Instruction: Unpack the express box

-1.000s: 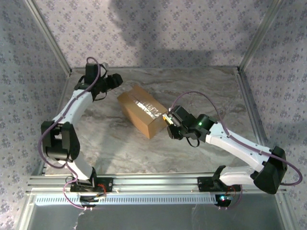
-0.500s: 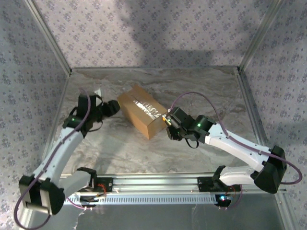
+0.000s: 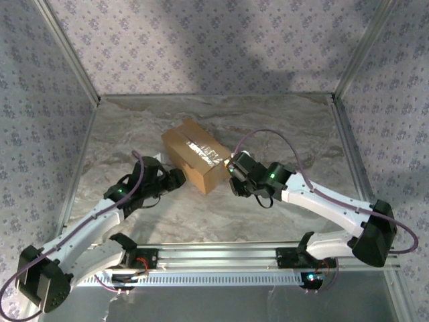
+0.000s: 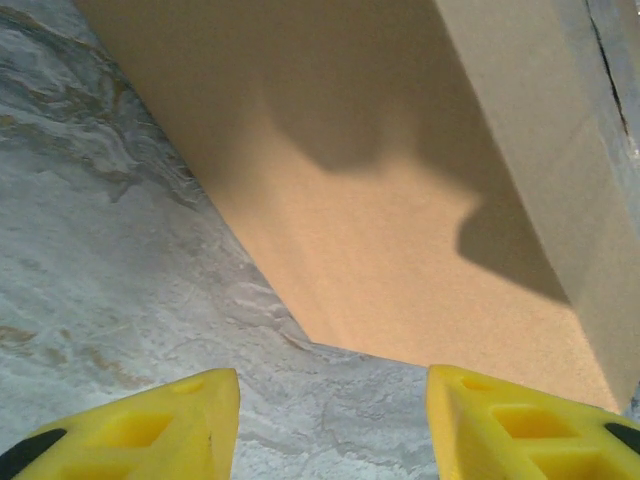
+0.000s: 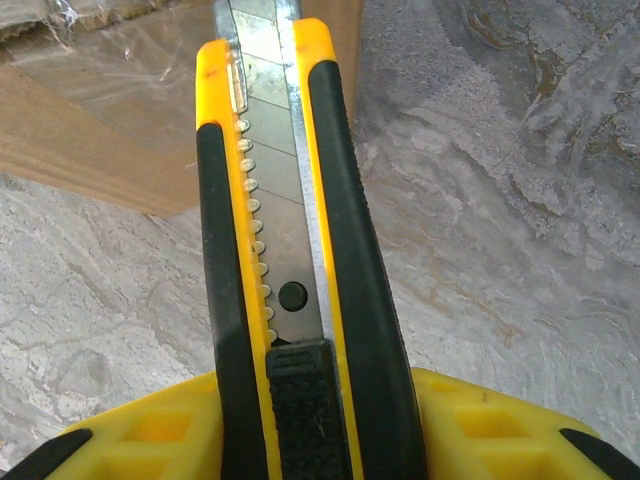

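The express box point(image 3: 196, 155) is a brown carton lying at an angle mid-table, with shiny clear tape point(image 3: 206, 151) along its top seam and its flaps closed. My left gripper point(image 3: 179, 180) is low at the box's near-left side. In the left wrist view its yellow fingers point(image 4: 180, 420) stand open with bare table between them, and the box's side point(image 4: 400, 200) is just ahead. My right gripper point(image 3: 236, 174) is shut on a yellow-and-black utility knife point(image 5: 290, 250). The knife's blade points at the taped right end of the box point(image 5: 100, 110).
The marble-patterned table point(image 3: 288, 127) is fenced by patterned cloth walls and aluminium posts point(image 3: 352, 57). A metal rail point(image 3: 221, 258) with both arm bases runs along the near edge. There is open table behind and to the right of the box.
My left arm has swung from behind the box's left end round to its near-left side and dropped low. The right gripper with the knife has edged slightly left.
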Robot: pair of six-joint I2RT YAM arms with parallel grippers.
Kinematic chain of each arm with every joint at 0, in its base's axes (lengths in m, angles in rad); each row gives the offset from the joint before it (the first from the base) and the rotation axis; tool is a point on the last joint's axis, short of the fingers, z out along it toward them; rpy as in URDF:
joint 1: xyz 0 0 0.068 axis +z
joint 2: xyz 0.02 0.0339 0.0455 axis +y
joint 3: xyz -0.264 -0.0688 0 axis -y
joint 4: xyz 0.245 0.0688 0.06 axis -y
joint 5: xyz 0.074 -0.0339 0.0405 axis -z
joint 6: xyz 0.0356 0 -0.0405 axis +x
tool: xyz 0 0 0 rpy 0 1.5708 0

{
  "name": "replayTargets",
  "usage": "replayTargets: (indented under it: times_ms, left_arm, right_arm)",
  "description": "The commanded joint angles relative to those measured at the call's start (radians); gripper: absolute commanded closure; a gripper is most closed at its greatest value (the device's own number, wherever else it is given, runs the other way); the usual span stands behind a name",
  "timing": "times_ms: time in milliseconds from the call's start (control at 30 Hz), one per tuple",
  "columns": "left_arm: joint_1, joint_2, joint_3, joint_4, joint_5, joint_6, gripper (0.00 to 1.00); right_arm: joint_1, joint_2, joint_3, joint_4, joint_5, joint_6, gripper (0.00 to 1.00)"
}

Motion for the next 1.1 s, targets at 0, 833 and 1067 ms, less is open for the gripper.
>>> replayTargets:
  times_ms: [0, 833, 1067]
  left_arm:
    - [-0.036, 0.047, 0.011, 0.093, -0.041, -0.047, 0.47]
    - [-0.155, 0.219, 0.091, 0.192, -0.142, -0.072, 0.49]
    - [-0.172, 0.230, 0.100, 0.198, -0.154, -0.074, 0.49]
  right_arm:
    - [0.016, 0.012, 0.024, -0.003, 0.020, 0.015, 1.00]
    - [0.089, 0.037, 0.041, 0.029, 0.031, 0.030, 1.00]
    - [0.104, 0.038, 0.045, 0.042, 0.019, 0.033, 1.00]
